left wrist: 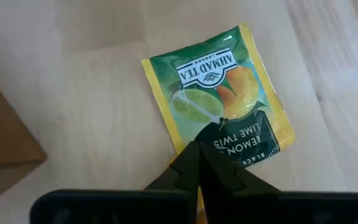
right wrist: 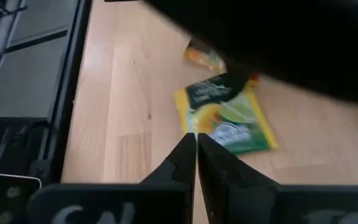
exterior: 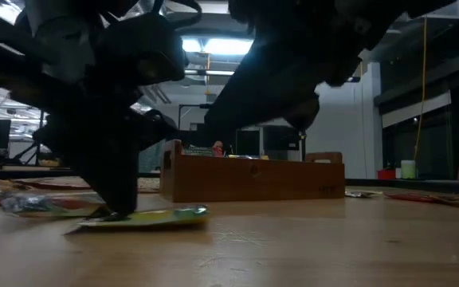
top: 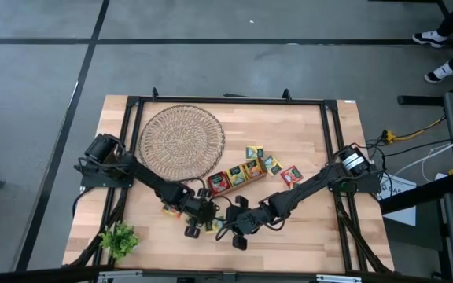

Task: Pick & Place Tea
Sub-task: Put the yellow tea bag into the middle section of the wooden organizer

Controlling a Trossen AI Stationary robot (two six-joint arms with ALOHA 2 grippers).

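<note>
- Your left gripper (left wrist: 197, 149) is down on the table (top: 305, 228), jaws clenched on the edge of a green-and-yellow sachet (left wrist: 219, 93); the rest of the packet lies flat ahead of the fingertips, printed side up, so you've got only a thin pinch on one border.
- From table level the sachet (exterior: 146, 217) lies almost flat on the wood, the left gripper (exterior: 114, 209) planted on its near end; a low pinch like that is likely the only way to catch something this thin.
- Your right gripper (right wrist: 196, 140) has its jaws pressed together on nothing; the same green sachet (right wrist: 229, 121) sits just beyond its tips, the left arm crossing above it; it looks parked close by, waiting.
- The other tea sachets (top: 246, 169) lie scattered, some around the right end of the wooden tray, others close by the left gripper.
- The wooden tray (exterior: 249, 179) stands farther back across the table; it looks the likely drop spot.
- Lift gently; a border grip may slip.
</note>
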